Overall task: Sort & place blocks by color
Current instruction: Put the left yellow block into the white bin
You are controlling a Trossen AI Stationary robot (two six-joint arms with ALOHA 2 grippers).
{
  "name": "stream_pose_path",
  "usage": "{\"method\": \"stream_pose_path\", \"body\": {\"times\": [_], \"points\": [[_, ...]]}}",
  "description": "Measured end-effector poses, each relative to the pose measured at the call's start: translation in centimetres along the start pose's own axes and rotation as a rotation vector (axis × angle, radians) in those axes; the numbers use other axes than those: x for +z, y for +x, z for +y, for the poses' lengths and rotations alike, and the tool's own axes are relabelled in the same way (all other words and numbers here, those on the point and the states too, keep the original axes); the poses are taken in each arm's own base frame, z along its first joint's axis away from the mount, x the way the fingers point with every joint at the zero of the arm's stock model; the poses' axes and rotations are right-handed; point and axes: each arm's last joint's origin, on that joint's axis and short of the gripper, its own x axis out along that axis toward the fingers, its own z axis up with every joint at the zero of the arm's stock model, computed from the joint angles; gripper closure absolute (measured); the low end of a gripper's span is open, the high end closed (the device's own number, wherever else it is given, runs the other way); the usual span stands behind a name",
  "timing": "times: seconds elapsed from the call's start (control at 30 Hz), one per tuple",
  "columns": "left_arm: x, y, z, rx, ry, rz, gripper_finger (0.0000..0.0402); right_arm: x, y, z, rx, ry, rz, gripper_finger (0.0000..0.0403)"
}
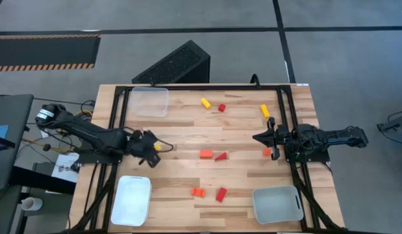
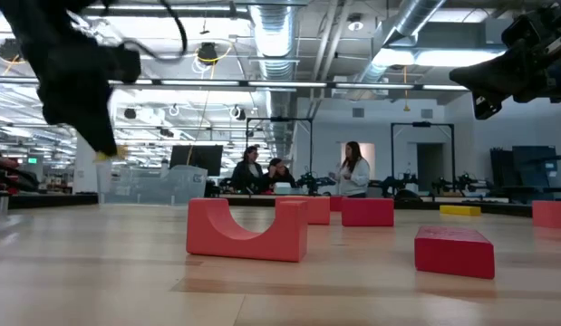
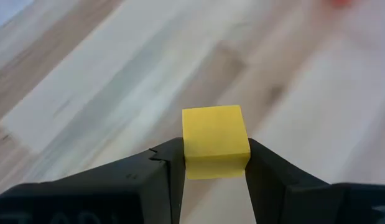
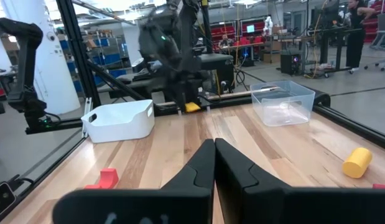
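My left gripper is at the table's left-middle, shut on a small yellow block, which also shows as a yellow speck at its tips. Loose on the wood lie two yellow blocks, a red block, an orange block, a red wedge, an orange block, and an orange and a red block near the front. My right gripper waits shut at the right side, level, touching nothing. My left gripper pinches the yellow block by two opposite side faces between its two fingers, with most of the block standing out past the tips. The fingers slant down from the table's left. The block hangs clear of the table.
A clear tray stands at the far left, a white tray at the near left and a pale grey tray at the near right. A black frame edges the table. People stand in the room beyond.
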Motion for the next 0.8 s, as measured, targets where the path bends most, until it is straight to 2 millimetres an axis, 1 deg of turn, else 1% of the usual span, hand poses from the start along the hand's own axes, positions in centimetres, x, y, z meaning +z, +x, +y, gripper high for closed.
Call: {"method": "stream_pose_path", "body": {"times": [0.07, 0.17, 0.27, 0.33, 0.47, 0.6, 0.8], "points": [[0.1, -1.1, -0.7, -0.063, 0.029, -0.024, 0.0300, 0.0, 0.0, 0.0, 0.000, 0.000, -0.001, 0.0374], [0.5, -3.2, -1.9, -0.157, 0.069, -0.063, 0.0300, 0.0, 0.0, 0.0, 0.000, 0.000, -0.001, 0.0375], [0.5, -5.4, -3.3, -0.252, 0.135, -0.082, 0.0300, 0.0, 0.0, 0.0, 0.000, 0.000, 0.000, 0.0376], [0.2, -6.7, -4.1, -0.305, 0.174, -0.084, 0.0300, 0.0, 0.0, 0.0, 0.000, 0.000, 0.000, 0.0376], [-0.9, -8.4, -5.5, -0.350, 0.230, -0.058, 0.0300, 0.0, 0.0, 0.0, 0.000, 0.000, 0.000, 0.0376], [-2.7, -9.1, -6.5, -0.325, 0.251, -0.009, 0.0300, 0.0, 0.0, 0.0, 0.000, 0.000, -0.001, 0.0376], [-5.9, -8.8, -7.8, -0.296, 0.221, 0.106, 0.0300, 0.0, 0.0, 0.0, 0.000, 0.000, 0.000, 0.0376]]}}
